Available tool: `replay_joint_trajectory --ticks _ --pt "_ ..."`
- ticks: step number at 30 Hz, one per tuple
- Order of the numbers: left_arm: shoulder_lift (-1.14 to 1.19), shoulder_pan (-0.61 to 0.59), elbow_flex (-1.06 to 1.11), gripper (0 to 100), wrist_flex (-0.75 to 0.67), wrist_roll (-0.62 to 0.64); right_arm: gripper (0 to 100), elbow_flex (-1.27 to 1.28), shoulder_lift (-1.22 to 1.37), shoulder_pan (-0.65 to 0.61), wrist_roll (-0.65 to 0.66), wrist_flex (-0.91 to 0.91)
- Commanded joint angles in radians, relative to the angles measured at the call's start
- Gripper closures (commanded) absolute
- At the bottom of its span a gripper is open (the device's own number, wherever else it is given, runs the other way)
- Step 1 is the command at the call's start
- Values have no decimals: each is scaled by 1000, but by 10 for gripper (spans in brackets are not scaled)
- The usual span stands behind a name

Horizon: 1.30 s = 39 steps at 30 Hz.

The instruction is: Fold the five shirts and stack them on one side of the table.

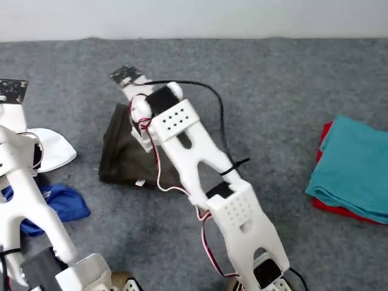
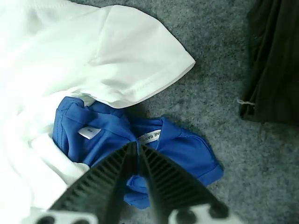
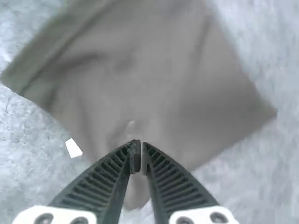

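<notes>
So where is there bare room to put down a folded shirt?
The widest bare patch is the grey table cover between the dark brown shirt and the teal shirt stacked on the red shirt. The far strip along the wall is also bare. The left side is crowded with the white shirt and blue shirt.
</notes>
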Motion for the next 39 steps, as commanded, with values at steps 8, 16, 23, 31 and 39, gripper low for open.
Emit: replay_joint_trajectory --ticks 8,16,23,31,39 --pt "-37 -2 -36 986 3 -3 660 318 -251 -13 -477 39" --pt "-35 -2 -35 986 5 -3 619 321 -68 -54 -582 -21" --pt "-37 -3 -35 986 8 -3 620 321 88 -54 -620 -171" --pt "-41 -6 -35 986 9 -3 891 321 153 -48 -614 -171" --pt "-37 -6 -35 986 9 -3 990 321 148 -35 -609 -148"
